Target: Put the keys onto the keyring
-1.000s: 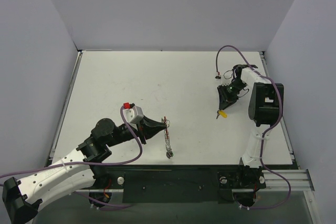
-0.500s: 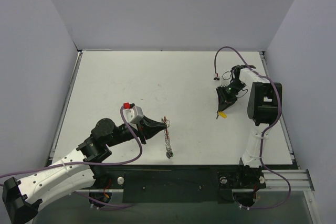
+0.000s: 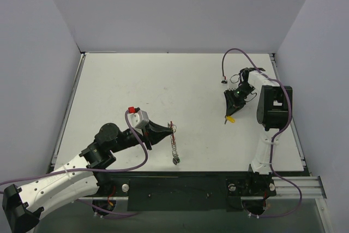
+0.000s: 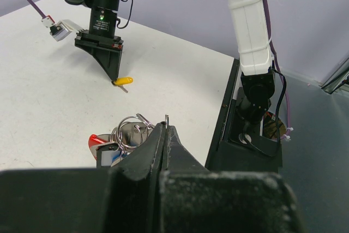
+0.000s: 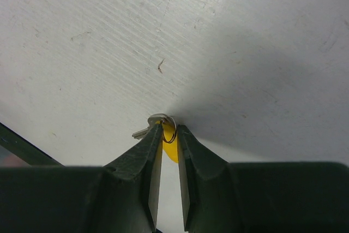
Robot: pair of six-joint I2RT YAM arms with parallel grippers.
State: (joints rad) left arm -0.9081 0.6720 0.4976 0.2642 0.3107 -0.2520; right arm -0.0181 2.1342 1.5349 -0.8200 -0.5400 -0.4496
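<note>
The yellow key (image 5: 169, 147) is pinched between the fingertips of the right gripper (image 3: 230, 114), whose wrist points steeply down at the table (image 3: 163, 80). The keyring (image 4: 130, 127) is clamped at the tips of the left gripper (image 4: 165, 130). Its fingers are pressed together and its arm reaches forward.

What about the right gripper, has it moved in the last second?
Yes, slightly. In the top view the right gripper has drifted left, away from the right edge of the table.

Keys half hidden
The small yellow-headed metal key (image 5: 170, 144) shows only a sliver between the right black fingers (image 5: 139, 159); thin silvery metal keyring (image 4: 130, 127) and red-headed key (image 4: 98, 138) sit partly behind the left fingers (image 4: 144, 155).
</note>
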